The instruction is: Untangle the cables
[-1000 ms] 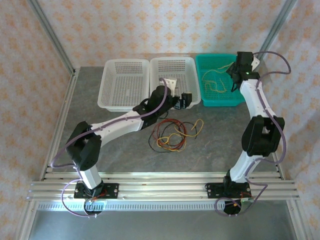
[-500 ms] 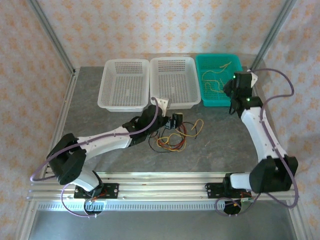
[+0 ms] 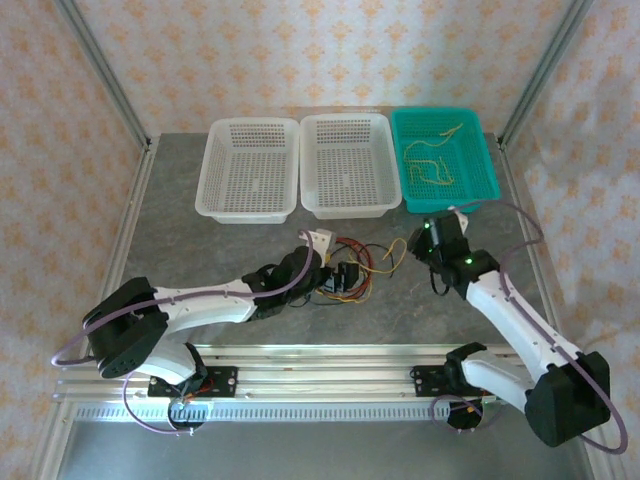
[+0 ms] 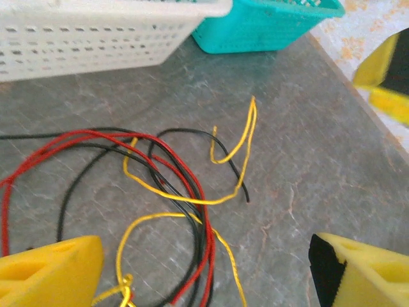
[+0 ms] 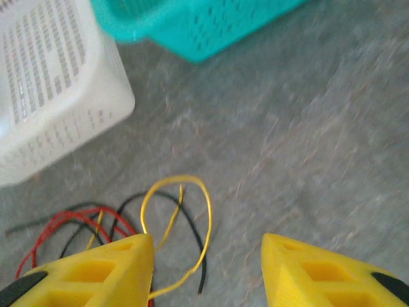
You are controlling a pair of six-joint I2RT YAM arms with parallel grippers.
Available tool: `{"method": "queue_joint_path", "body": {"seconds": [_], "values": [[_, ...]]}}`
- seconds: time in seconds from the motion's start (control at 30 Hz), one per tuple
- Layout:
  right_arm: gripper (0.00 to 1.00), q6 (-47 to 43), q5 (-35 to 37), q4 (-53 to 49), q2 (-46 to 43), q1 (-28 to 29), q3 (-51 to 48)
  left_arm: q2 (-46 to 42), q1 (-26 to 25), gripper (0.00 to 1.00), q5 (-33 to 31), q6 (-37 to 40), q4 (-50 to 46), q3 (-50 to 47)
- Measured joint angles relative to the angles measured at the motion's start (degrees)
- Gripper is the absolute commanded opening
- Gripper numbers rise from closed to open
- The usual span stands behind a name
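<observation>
The red, black and yellow cables (image 4: 188,182) lie tangled mid-table, near the white baskets (image 3: 345,195). The left gripper (image 4: 204,272) hovers over them, jaws wide apart. The right gripper (image 5: 206,256), jaws apart and empty, faces the tangle's right-hand yellow loop (image 5: 176,183). The wires look light, limp and springy, so that free loop seems the best place to pinch.

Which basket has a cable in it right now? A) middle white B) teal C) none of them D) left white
B: in the top view a thin yellow cable lies loosely coiled inside the teal basket, the rightmost of the three at the far edge of the table.
</observation>
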Motion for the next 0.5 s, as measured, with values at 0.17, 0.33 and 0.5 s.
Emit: {"method": "queue_joint_path", "body": {"seconds": [0.17,0.33,0.5], "values": [[0.5,6.2,-0.6,4.7,1.9,4.5,-2.5,1.0,-3.0,0.85,0.4,-2.1,3.3,-1.1],[0.49,9.1,-0.6,9.8,7.9,6.5,-2.5,2.6,-4.0,0.85,0.4,-3.8,5.8,-1.8],[0.48,10.2,-0.3,12.7,12.9,6.6,-2.4,3.1,-4.0,0.85,0.3,-4.5,6.3,-2.0]]}}
